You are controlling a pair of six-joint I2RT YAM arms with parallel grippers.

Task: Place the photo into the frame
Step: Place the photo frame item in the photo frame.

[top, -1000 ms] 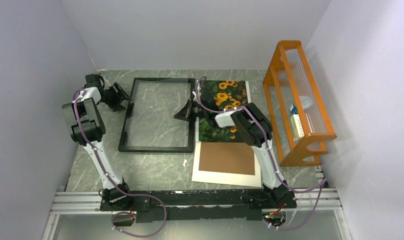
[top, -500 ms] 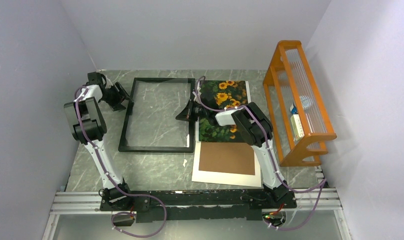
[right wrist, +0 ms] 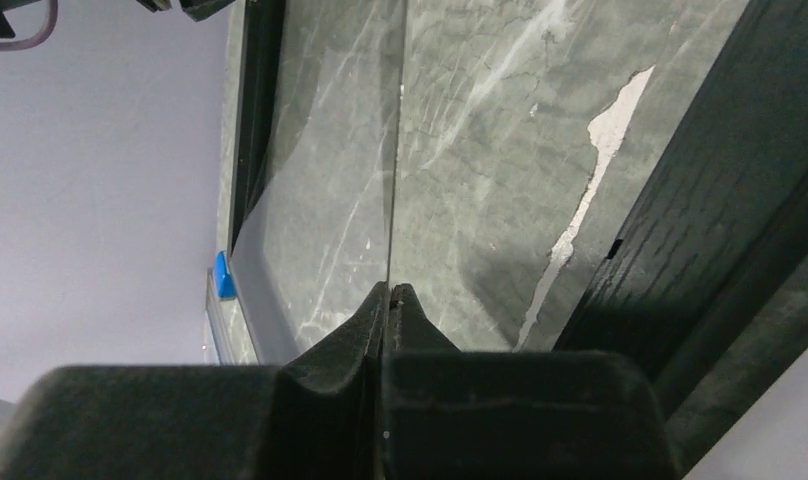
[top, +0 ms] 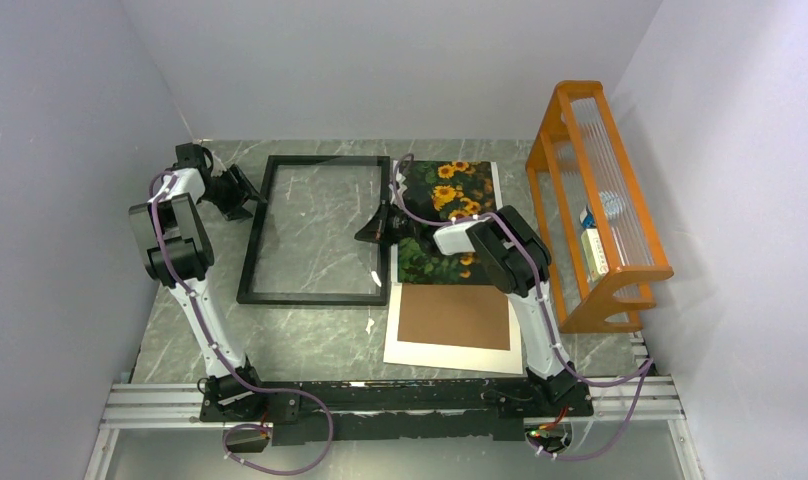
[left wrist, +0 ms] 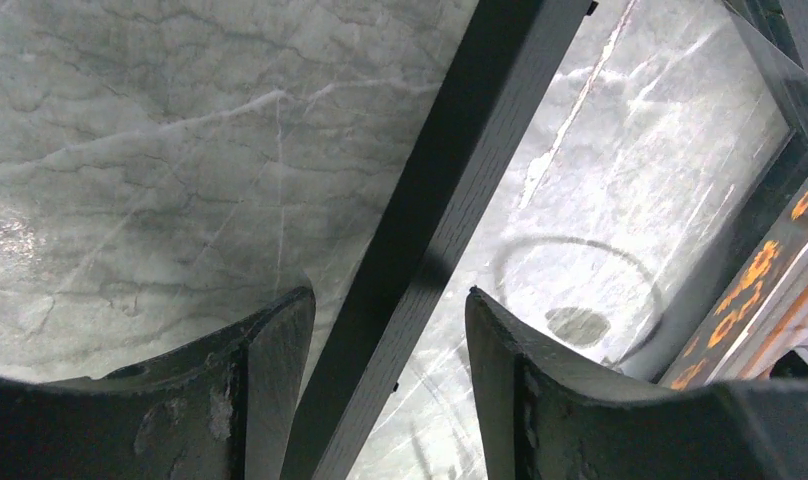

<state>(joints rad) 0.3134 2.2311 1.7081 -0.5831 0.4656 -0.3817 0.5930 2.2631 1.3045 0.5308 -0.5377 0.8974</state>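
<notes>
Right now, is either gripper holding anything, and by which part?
The right gripper pinches a thin clear pane by its edge. The left gripper holds nothing: its open jaws straddle one rail of the frame.

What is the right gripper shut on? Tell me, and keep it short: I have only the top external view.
Observer: The right gripper is shut on the thin edge of a clear pane. In the right wrist view, that edge runs straight up from between the fingertips.
Operator: Now give me the left gripper against the frame.
Observer: The left gripper is open. It has one finger on each side of the black left rail of the frame, and neither finger visibly touches it.
</notes>
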